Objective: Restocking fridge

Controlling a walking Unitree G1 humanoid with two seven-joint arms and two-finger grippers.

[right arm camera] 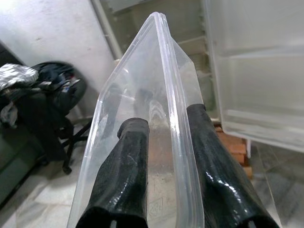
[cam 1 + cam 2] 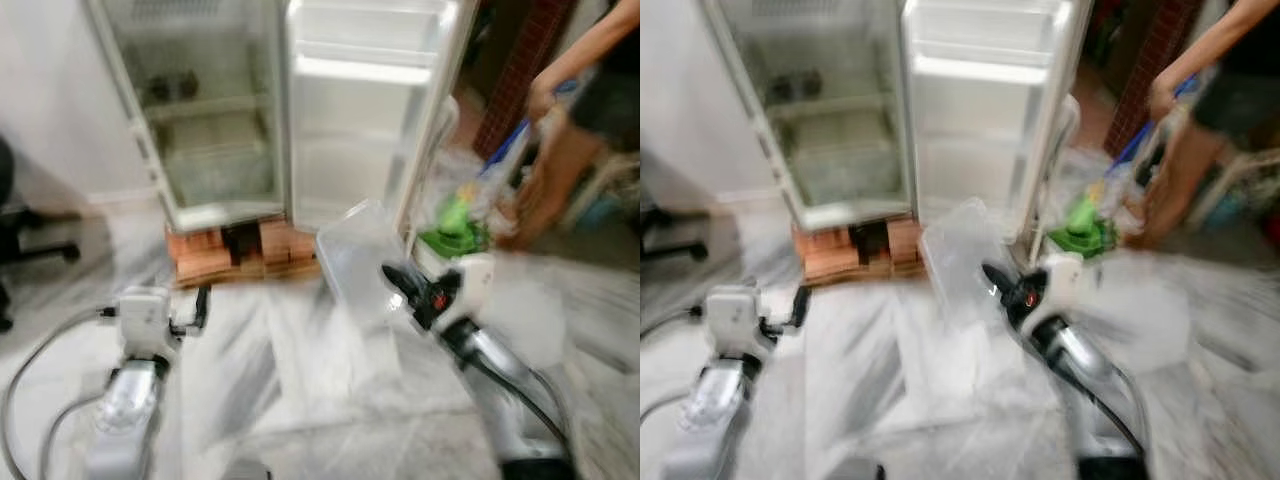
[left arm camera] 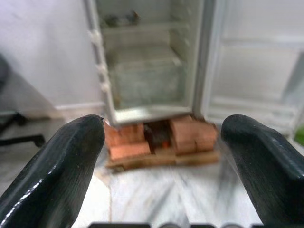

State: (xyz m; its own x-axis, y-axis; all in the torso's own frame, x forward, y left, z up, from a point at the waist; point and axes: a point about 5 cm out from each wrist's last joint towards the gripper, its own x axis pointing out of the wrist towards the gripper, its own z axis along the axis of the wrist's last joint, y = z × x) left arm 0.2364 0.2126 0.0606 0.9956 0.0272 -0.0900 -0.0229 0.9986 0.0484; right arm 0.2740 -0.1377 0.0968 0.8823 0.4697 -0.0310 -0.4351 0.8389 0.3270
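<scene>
Your right gripper [image 1: 164,156] is closed on the rim of a clear plastic container [image 1: 156,71]: one finger is inside the wall, the other outside. The container stands up ahead of the fingers, low over the floor. Beyond it you see the open fridge [image 2: 210,110] with its door [image 2: 365,100] swung wide, resting on bricks [image 2: 235,250]. Your left gripper [image 3: 161,156] is spread open and holds nothing; it points at the fridge. Past the door, a person [image 2: 585,100] bends over.

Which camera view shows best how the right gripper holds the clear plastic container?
The right wrist view: both fingers pinch the clear plastic container by its wall. The eye views show the right gripper and container blurred.
</scene>
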